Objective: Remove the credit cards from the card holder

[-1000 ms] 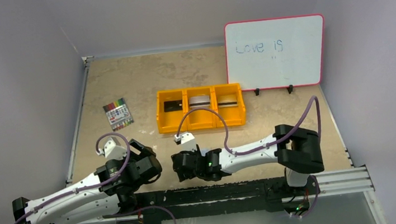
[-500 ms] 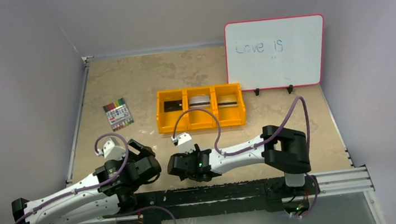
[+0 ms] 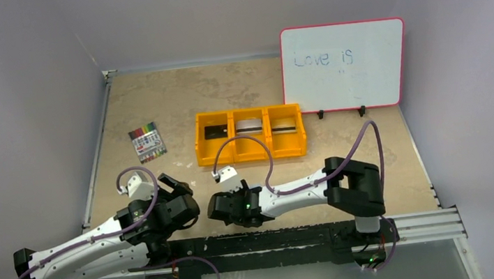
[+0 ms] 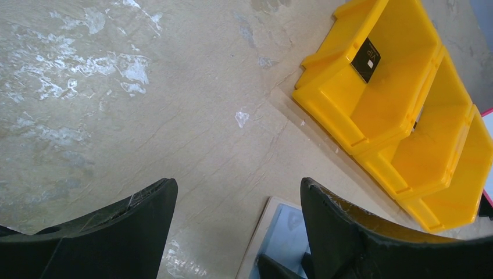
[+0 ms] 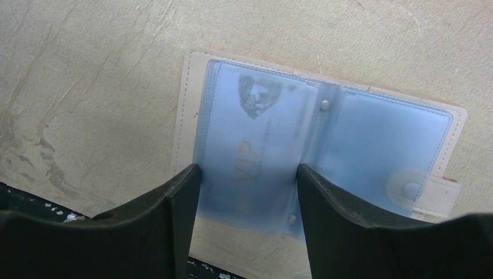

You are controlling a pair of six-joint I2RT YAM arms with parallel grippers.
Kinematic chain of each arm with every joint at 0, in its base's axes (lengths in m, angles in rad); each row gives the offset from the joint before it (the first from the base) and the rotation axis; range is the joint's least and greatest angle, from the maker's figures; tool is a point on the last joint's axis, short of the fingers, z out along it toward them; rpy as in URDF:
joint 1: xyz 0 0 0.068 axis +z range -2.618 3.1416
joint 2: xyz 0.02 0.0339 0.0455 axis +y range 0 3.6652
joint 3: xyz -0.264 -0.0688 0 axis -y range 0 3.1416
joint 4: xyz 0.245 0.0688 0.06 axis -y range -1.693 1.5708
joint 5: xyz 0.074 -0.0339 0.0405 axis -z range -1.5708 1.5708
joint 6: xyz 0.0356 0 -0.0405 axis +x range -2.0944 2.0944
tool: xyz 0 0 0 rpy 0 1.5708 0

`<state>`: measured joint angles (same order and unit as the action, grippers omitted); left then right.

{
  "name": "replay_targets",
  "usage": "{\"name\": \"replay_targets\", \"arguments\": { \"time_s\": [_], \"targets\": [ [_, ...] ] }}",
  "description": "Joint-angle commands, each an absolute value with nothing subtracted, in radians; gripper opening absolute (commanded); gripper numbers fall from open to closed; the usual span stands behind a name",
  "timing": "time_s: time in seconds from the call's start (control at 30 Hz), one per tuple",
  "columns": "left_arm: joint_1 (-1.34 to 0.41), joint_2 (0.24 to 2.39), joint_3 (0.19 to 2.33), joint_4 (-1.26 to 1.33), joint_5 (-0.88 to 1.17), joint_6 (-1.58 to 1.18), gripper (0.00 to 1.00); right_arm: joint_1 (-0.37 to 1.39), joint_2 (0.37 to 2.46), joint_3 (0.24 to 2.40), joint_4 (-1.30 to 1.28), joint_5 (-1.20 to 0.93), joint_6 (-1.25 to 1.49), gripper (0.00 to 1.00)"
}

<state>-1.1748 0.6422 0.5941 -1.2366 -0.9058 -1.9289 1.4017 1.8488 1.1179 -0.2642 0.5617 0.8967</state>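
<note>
Card holder (image 5: 372, 139) lies open and flat on the bench (image 3: 176, 98) just on the arm-base side of the yellow three-compartment tray (image 3: 252, 156), with the right fingers (image 5: 174, 221) spread astride its VIP card (image 5: 250, 168), apparently aligning for extraction, and the left fingers (image 4: 116, 232) released and empty.

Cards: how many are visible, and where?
4. In the orange tray, one per compartment: black card left, pale card middle, striped card right. The VIP card is inside the card holder; more may hide behind it.
</note>
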Motion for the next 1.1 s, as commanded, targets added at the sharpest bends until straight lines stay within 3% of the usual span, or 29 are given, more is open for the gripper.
{"name": "replay_targets", "arguments": {
  "time_s": [0.0,0.37,0.6,0.83,1.07],
  "targets": [
    [-1.178,0.631,0.612,-1.241,-0.946,-1.943,0.77,1.401,1.887,1.125,-0.334,0.596,0.918,0.6],
    [-1.178,0.633,0.609,-1.218,-0.942,-1.918,0.77,1.397,1.8,1.08,-0.244,0.535,0.93,0.36],
    [-1.178,0.638,0.607,-1.191,-0.937,-1.899,0.76,1.357,1.739,1.03,-0.166,0.482,0.94,0.41],
    [-1.178,0.653,0.601,-1.127,-0.922,-1.835,0.76,1.299,1.655,0.912,-0.028,0.393,0.952,0.29],
    [-1.178,0.695,0.596,-0.984,-0.886,-1.691,0.76,1.248,1.584,0.839,0.053,0.327,0.995,0.35]
  ]
}}
